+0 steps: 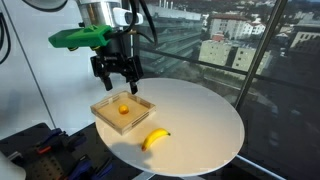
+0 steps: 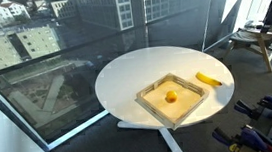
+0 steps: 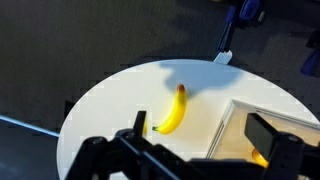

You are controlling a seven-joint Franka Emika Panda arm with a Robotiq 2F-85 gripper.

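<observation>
My gripper (image 1: 117, 73) hangs open and empty well above the far edge of a shallow wooden tray (image 1: 105, 117). A small orange fruit (image 1: 123, 109) lies in the tray; it also shows in the second exterior view (image 2: 170, 97) and at the edge of the wrist view (image 3: 259, 158). A yellow banana (image 1: 154, 139) lies on the round white table (image 1: 200, 115) beside the tray. In the wrist view the banana (image 3: 172, 114) is ahead of my open fingers (image 3: 205, 140), and the tray's rim (image 3: 226, 125) is to the right.
The table (image 2: 136, 71) stands by large windows overlooking city buildings. Dark equipment (image 1: 40, 150) sits near the table's edge. A wooden chair (image 2: 258, 39) is in the room's corner. Blue clamps (image 3: 245, 12) are fixed to the edge of a dark work surface.
</observation>
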